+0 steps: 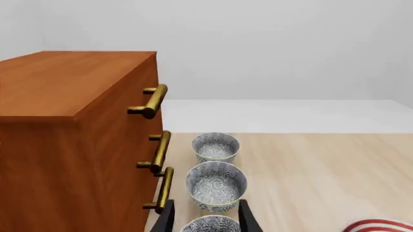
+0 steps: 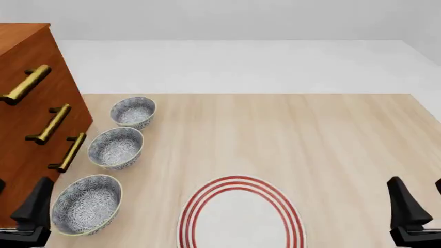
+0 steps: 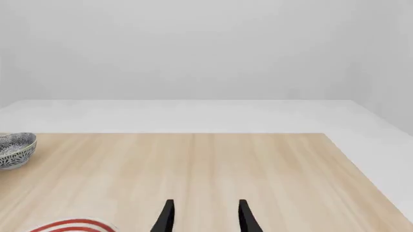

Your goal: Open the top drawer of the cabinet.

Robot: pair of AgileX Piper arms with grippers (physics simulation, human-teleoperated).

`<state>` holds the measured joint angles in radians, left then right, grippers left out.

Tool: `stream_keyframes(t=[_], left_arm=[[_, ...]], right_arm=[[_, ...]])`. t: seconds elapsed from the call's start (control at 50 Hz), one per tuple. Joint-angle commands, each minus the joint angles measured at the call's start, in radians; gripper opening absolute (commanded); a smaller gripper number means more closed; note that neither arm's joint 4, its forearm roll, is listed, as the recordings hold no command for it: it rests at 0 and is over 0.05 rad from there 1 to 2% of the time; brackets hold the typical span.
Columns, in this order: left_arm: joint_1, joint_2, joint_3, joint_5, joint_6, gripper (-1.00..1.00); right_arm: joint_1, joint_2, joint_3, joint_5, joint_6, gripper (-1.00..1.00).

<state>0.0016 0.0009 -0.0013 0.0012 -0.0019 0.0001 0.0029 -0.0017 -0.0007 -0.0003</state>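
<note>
The cabinet (image 2: 20, 129) stands at the table's left edge, tall and reddish-brown, with three brass bar handles on its front. The top drawer (image 1: 116, 108) sits flush with the two lower ones; its handle (image 1: 152, 101) (image 2: 26, 84) is the uppermost bar. My left gripper (image 1: 206, 220) (image 2: 15, 206) is open, low beside the cabinet's near corner and well below that handle, holding nothing. At the near right, far from the cabinet, my right gripper (image 3: 205, 217) (image 2: 420, 206) is open and empty above the table.
Three patterned bowls (image 2: 133, 111) (image 2: 115, 147) (image 2: 88, 203) line up just in front of the cabinet's drawers. A white plate with red rings (image 2: 241, 217) lies at the near middle. The wooden table (image 2: 310, 139) ends at a white floor beyond.
</note>
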Motion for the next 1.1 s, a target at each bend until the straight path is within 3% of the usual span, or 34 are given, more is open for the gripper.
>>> stream_keyframes(t=[0.02, 0.36, 0.46, 0.66, 0.74, 0.88, 0.94, 0.98, 1.02, 1.1], left_arm=[[0.005, 0.0, 0.0, 0.011, 0.001, 1.0], [0.011, 0.001, -0.009, 0.015, 0.017, 1.0], [0.016, 0.021, -0.017, -0.013, 0.06, 1.0], [0.012, 0.154, -0.01, -0.182, 0.16, 1.0], [0.015, 0.19, -0.015, -0.208, 0.165, 1.0], [0.027, 0.207, -0.013, -0.24, 0.237, 1.0], [0.05, 0.267, -0.011, -0.28, 0.213, 1.0], [0.026, 0.246, -0.001, -0.286, 0.28, 1.0], [0.027, 0.278, -0.003, -0.304, 0.263, 1.0], [0.028, 0.274, -0.001, -0.319, 0.323, 1.0]], right_arm=[[0.0, 0.005, -0.003, -0.001, -0.001, 1.0], [0.0, 0.005, -0.003, -0.001, -0.001, 1.0], [0.0, 0.004, -0.003, -0.001, -0.001, 1.0], [0.0, 0.005, -0.003, -0.001, -0.001, 1.0], [0.0, 0.005, -0.003, -0.001, -0.001, 1.0], [0.0, 0.004, -0.003, -0.001, 0.0, 1.0], [0.0, 0.005, -0.003, -0.001, 0.0, 1.0], [0.0, 0.004, -0.003, -0.001, 0.0, 1.0], [0.0, 0.004, -0.003, -0.001, 0.0, 1.0], [0.0, 0.005, -0.003, -0.001, -0.001, 1.0]])
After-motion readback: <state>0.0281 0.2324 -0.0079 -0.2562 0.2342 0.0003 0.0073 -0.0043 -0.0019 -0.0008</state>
